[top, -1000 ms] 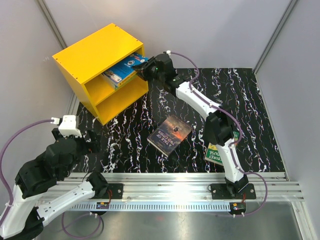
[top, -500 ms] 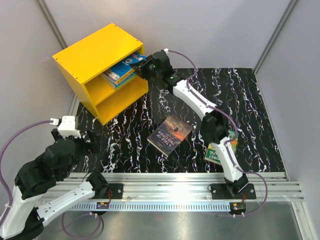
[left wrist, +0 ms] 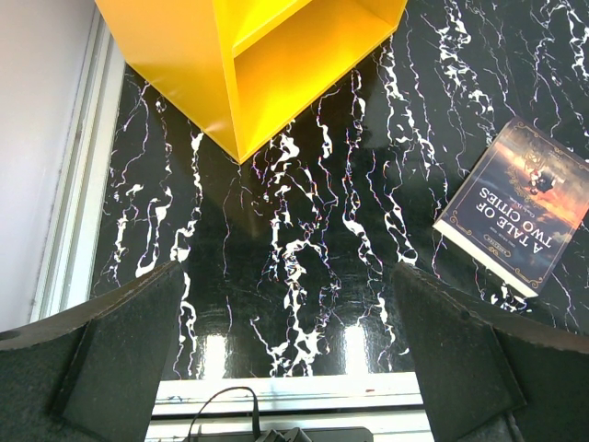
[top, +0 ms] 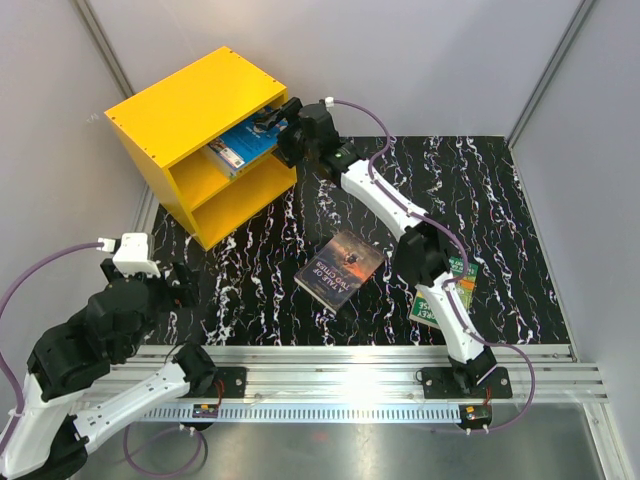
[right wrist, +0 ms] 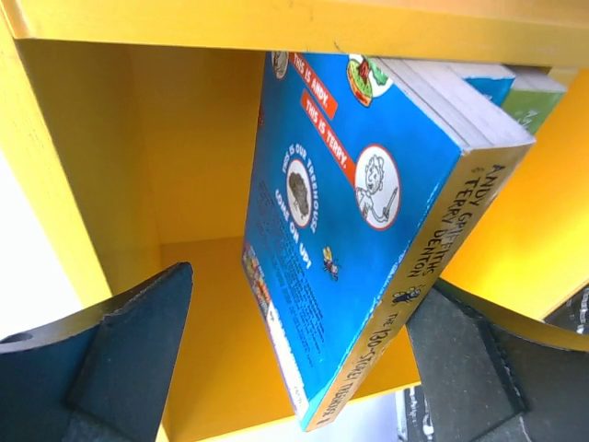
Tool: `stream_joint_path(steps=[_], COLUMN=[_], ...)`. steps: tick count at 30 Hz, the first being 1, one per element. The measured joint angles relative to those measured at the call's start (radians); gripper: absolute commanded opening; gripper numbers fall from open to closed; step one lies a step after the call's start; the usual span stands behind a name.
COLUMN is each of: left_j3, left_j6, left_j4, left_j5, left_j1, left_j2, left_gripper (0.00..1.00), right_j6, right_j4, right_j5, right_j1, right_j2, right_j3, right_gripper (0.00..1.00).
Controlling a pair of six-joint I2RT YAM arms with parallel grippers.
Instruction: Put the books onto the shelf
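The yellow shelf (top: 180, 110) stands at the back left. My right gripper (top: 274, 120) is at its upper compartment, open. Between its fingers lies a bright blue book (right wrist: 340, 230) with a yellow spine; the spine is close to the right finger (right wrist: 488, 378), and a wide gap separates it from the left one. This blue book (top: 243, 140) rests on another blue book (right wrist: 492, 81) inside the shelf (right wrist: 184, 138). A dark book (top: 340, 269) lies flat mid-table. A green book (top: 432, 305) lies partly under my right arm. My left gripper (left wrist: 290, 368) hangs open and empty over the near left table.
The shelf's lower compartment (left wrist: 304, 64) shows nothing in it. The dark book (left wrist: 520, 207) lies to the right of my left gripper. An aluminium rail (top: 350, 365) runs along the near edge. Grey walls close in the back and both sides.
My right gripper has pushed a little further toward the shelf and opened, letting go of the blue book in the upper compartment. The left arm has not moved.
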Motion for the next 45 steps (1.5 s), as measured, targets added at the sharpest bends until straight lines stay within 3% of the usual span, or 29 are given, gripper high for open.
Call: stream_joint_path(steps=[12,18,19,20,23,25,45], left_j3=[0.0,0.0,0.0,0.0,0.0,0.0,0.0], left_j6=[0.0,0.0,0.0,0.0,0.0,0.0,0.0], left_j4=[0.0,0.0,0.0,0.0,0.0,0.0,0.0], left_j5=[0.0,0.0,0.0,0.0,0.0,0.0,0.0], left_j1=[0.0,0.0,0.0,0.0,0.0,0.0,0.0], left_j2=[0.0,0.0,0.0,0.0,0.0,0.0,-0.001], left_gripper=[0.99,0.99,0.99,0.99,0.99,0.99,0.99], right_j6=[-0.1,-0.146,-0.152,-0.157,-0.172,-0.172,-0.168], right_j4=[-0.099,0.013,0.036,0.066,0.118,0.134,0.176], right_j5=[0.007,-0.034,-0.043,-0.051,-0.069,-0.077,-0.105], right_j1=[0.0,0.0,0.0,0.0,0.0,0.001,0.001], right_j2=[-0.092,-0.216,-0.233,-0.248,-0.272,-0.274,-0.226], right_j3=[-0.101,-0.354,-0.396,-0.436,-0.512,-0.523,-0.364], right_gripper=[1.0,0.97,0.92,0.6,0.12,0.05,0.0])
